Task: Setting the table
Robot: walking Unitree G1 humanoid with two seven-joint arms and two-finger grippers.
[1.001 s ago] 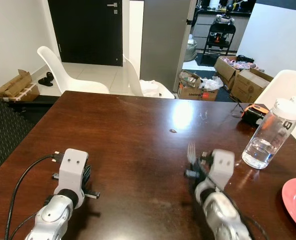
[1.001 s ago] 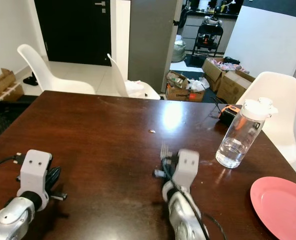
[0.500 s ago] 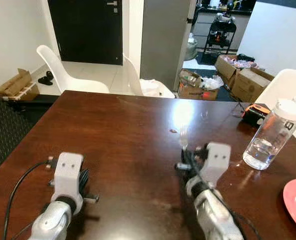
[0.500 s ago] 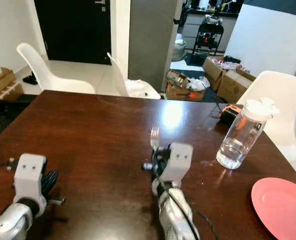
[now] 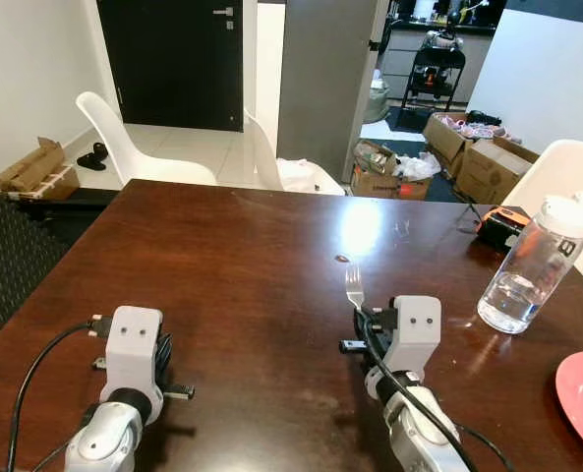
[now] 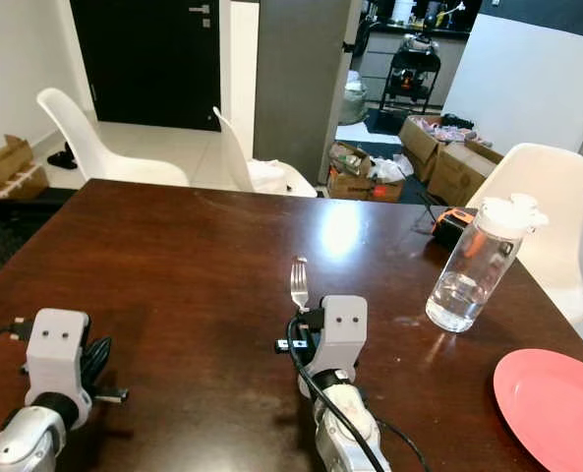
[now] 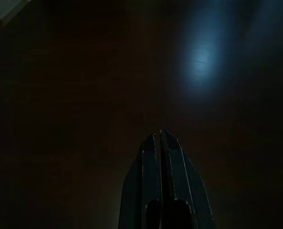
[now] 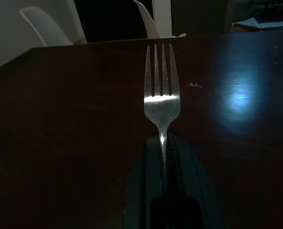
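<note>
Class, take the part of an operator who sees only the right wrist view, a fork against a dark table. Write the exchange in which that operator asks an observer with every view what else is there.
Operator: Is there a plate near my fork?
Observer: Yes, a pink plate lies at the table's right edge, well right of the right gripper.
Operator: Anything between them?
Observer: A clear water bottle stands upright, beyond and left of the plate.
Operator: Where is the other arm?
Observer: The left gripper, shut and holding nothing, is low over the table on the left side.
</note>
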